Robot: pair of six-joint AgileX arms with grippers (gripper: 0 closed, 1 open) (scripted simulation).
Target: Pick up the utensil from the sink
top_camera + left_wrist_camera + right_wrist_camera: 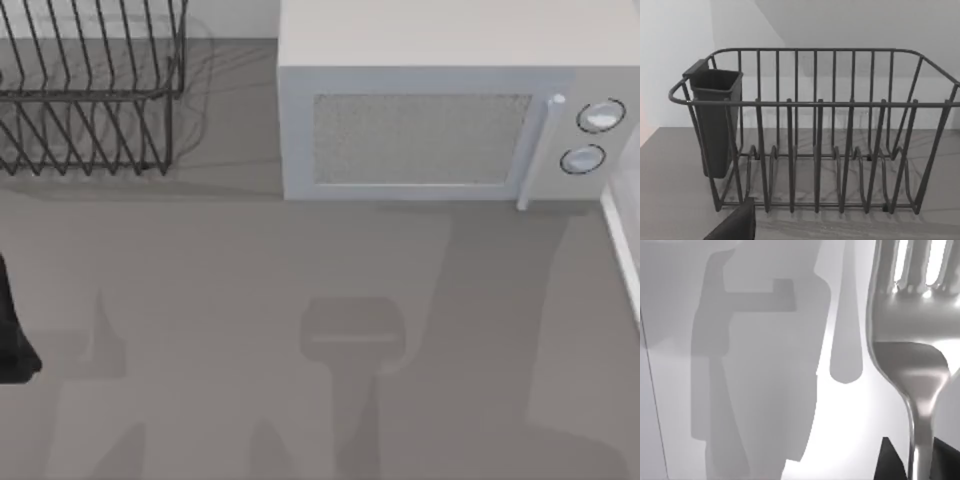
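Note:
The utensil point(910, 330) is a shiny silver fork, seen very close in the right wrist view, with its tines pointing away from the wrist. Its narrow handle runs down between two dark fingertips point(887, 462) of my right gripper point(917, 462), which is shut on it. The fork hangs over a pale surface that carries its shadow and the arm's shadow. My left arm point(12, 335) sits parked at the table's left edge. A dark part of my left gripper point(735, 225) faces the rack.
A dark wire dish rack point(90, 100) stands at the back left with a dark cutlery cup point(715, 125) on its side. A white microwave point(440, 110) with its door shut stands at the back right. A white edge point(622, 240) runs along the table's right side.

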